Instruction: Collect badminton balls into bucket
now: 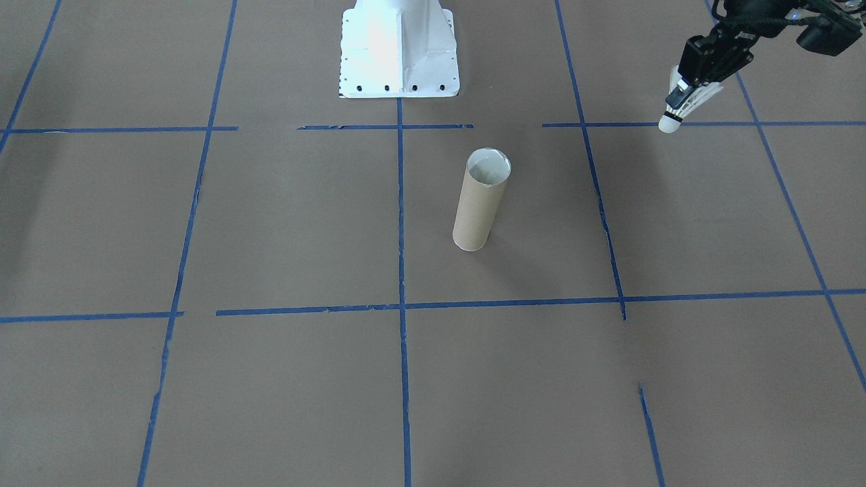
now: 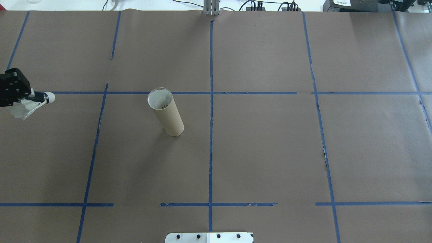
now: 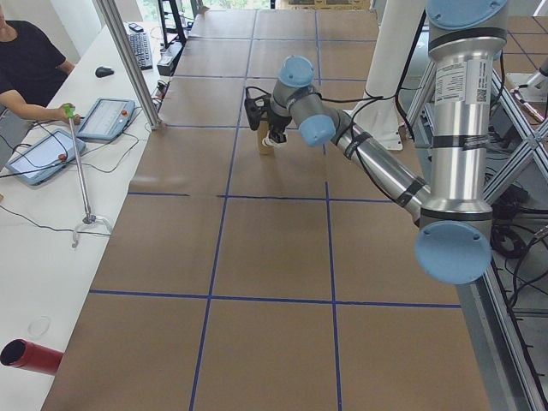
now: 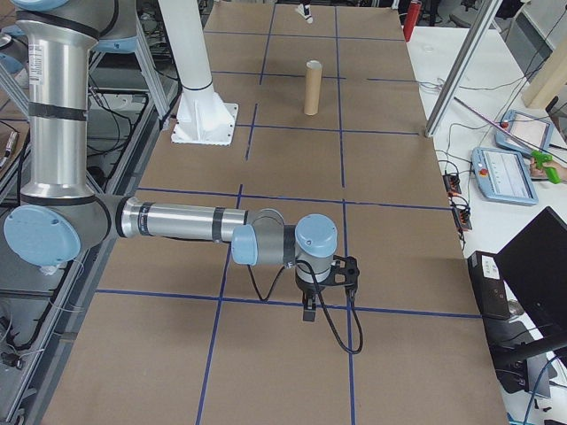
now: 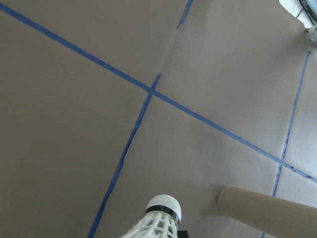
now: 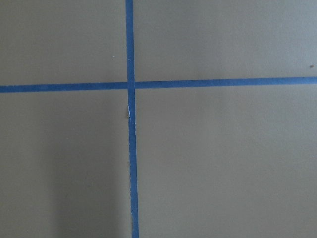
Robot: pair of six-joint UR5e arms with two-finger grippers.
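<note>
Table (image 2: 270, 152) covered in brown paper and divided into cells by blue tape lines (image 2: 211, 135). The bucket (image 2: 166, 112), a tan cardboard tube, stands upright with its open mouth upward on a cell just on the robot's left of the central tape line; its pale inside shows in the overhead view. Nothing lies on the paper between the bucket and the left end effector (image 2: 33, 98). The left end effector, well apart from the bucket toward the robot's left edge of the table, is closed on the badminton ball (image 1: 685, 106), gripping it at the skirt and holding it above the paper. The long axis of the badminton ball is tilted: the rounded cork tip points down and toward the bucket side, the feather skirt back into the fingers. In the left wrist view the cork tip and the dark band show at the bottom edge, with the bucket beside them. The white robot base (image 1: 399, 47) stands behind the bucket. The right end effector (image 4: 308, 308) hangs over a tape crossing far from the bucket; whether it is open or closed cannot be told
</note>
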